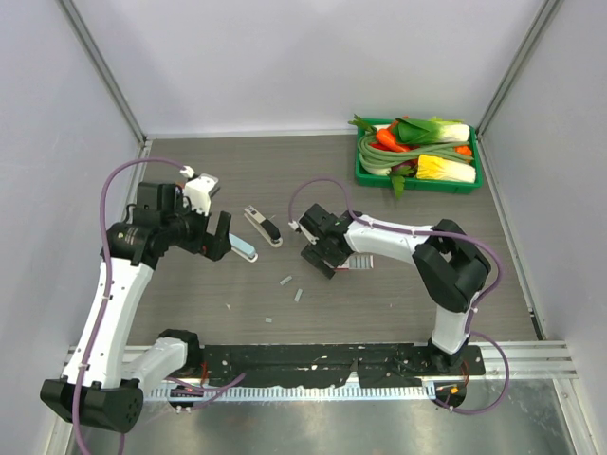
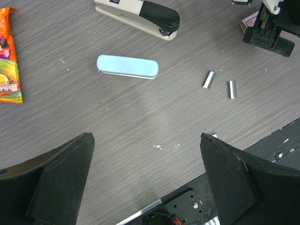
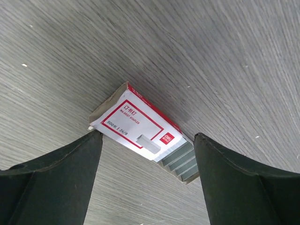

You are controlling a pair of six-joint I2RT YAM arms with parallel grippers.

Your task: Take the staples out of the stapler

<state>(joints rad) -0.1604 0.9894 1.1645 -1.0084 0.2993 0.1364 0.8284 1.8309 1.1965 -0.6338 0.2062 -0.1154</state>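
Jaws gape wide on our empty left gripper (image 2: 145, 137); beyond lie the pale blue stapler (image 2: 127, 67), two loose staples (image 2: 208, 79), then a beige-and-black stapler (image 2: 140, 14) cut off at the edge. Our right gripper (image 3: 147, 136) gapes empty over a staple box (image 3: 133, 123).

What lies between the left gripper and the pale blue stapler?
Nothing. In the left wrist view, only bare table separates the open left gripper from the stapler. The staples lie off to one side.

I'm getting bright, even overhead light; shadows on the table (image 1: 379, 284) are soft and faint. Wrist cams sharp on the wood grain, near fingers (image 2: 61, 183) dark, slightly soft.
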